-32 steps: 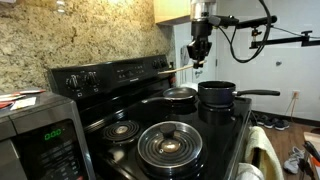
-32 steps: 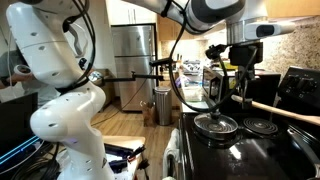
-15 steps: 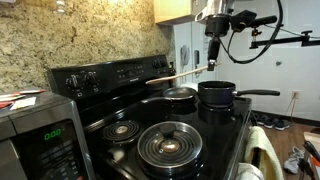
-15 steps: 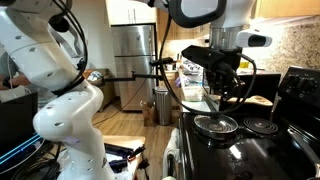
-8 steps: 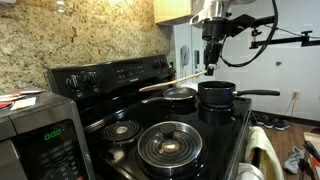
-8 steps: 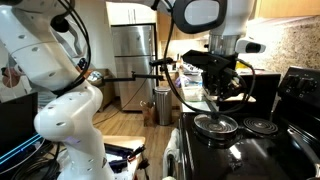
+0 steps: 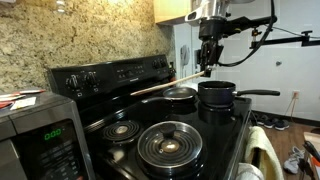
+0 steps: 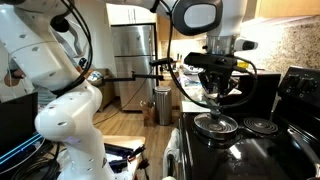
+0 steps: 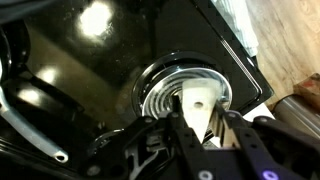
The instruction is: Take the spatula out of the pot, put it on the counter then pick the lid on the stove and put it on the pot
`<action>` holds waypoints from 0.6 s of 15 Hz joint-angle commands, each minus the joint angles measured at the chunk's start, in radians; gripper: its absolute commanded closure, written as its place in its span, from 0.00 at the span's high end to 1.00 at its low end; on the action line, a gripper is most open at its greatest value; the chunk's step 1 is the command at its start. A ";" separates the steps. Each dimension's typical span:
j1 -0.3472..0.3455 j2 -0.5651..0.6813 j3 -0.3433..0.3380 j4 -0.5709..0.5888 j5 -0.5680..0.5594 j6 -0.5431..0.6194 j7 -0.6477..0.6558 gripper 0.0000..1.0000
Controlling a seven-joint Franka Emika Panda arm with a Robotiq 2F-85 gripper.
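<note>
Pale spatula (image 7: 165, 85) clamped at one end in the closed gripper (image 7: 207, 68), held higher than the pot (image 7: 216, 96), handle slanting down sideways before the back panel of the stove (image 7: 105, 75).

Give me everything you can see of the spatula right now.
The spatula is a long, thin, pale stick, wood-like or silvery. It hangs in the air nearly level, its free end slightly lower, over the front of the stove, clear of the pot. The gripper is shut on one end; nothing else touches it.
</note>
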 commanded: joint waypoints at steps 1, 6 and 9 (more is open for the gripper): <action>0.019 -0.016 0.031 -0.055 0.008 0.075 -0.155 0.09; 0.040 -0.009 0.039 -0.086 0.041 0.086 -0.298 0.08; 0.038 -0.013 0.042 -0.099 0.030 0.079 -0.390 0.09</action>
